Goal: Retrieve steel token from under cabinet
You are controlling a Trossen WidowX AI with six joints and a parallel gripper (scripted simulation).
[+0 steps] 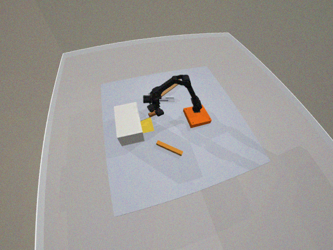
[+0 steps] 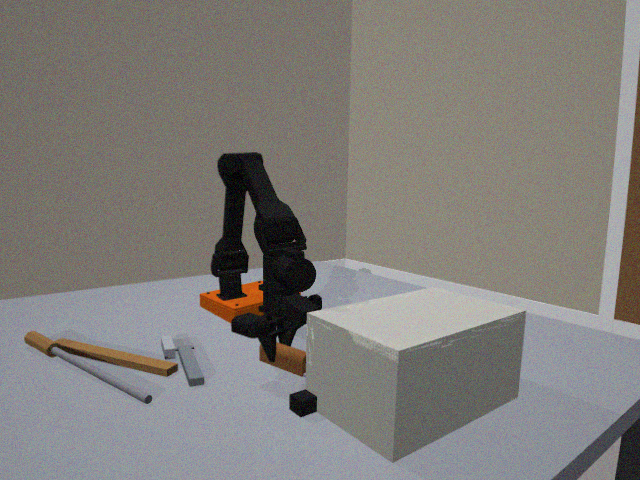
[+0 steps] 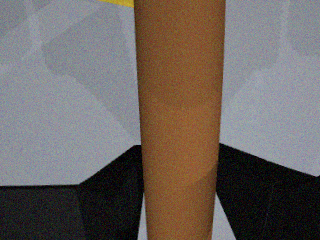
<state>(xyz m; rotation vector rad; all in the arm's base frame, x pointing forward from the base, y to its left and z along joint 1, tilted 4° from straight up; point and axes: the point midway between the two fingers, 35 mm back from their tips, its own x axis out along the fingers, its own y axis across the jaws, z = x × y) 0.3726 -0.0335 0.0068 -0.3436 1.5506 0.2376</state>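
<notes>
My gripper (image 1: 155, 113) (image 2: 279, 352) (image 3: 175, 152) is shut on the brown wooden handle (image 1: 151, 114) (image 2: 292, 358) (image 3: 180, 90) of a tool, low in front of the cabinet. The tool's thin shaft (image 1: 145, 119) runs from the handle to the front of the white cabinet (image 1: 127, 119) (image 2: 413, 322), crossing the far edge of the yellow marked area (image 1: 148, 126) (image 3: 119, 2). The shaft's far end is hidden by the cabinet. The steel token is not visible in any view, and the vent slots cannot be made out.
A black cube (image 2: 302, 403) is beside the cabinet. A wooden stick (image 1: 169, 89) (image 2: 116, 356), a grey rod (image 2: 103, 376) with a wooden handle and a grey angled piece (image 1: 169, 99) (image 2: 190, 365) lie to one side. An orange bar (image 1: 169, 148) lies on the other side, near the orange base (image 1: 197, 116) (image 2: 227, 308).
</notes>
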